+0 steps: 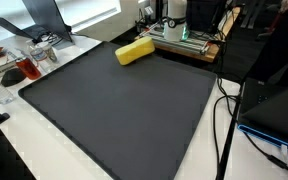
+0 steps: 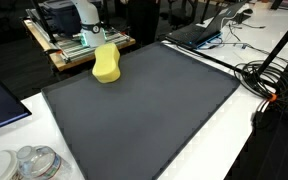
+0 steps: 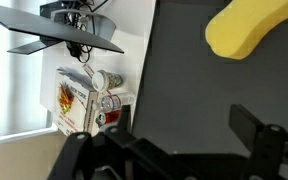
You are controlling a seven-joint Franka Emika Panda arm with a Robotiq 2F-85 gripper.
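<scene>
You've got a white table (image 1: 24,150) with a big dark mat (image 1: 114,110) covering most of it, filling the middle of both exterior views. A laptop (image 2: 199,32) sits off the mat's edge at the upper right of an exterior view, with cables (image 2: 269,75) tangled at the right. The yellow sponge (image 1: 135,51) lies flat on the mat near its top edge, upper middle in both exterior views and upper right in the wrist view (image 3: 246,28). Your gripper (image 3: 169,150) shows only in the wrist view, along the bottom edge over bare mat, well apart from the sponge. Its fingers (image 3: 252,125) stand wide apart with nothing between them and touch nothing. Small jars (image 3: 106,90) and a printed box (image 3: 72,100) crowd the table left of the mat, wrist view centre left.
</scene>
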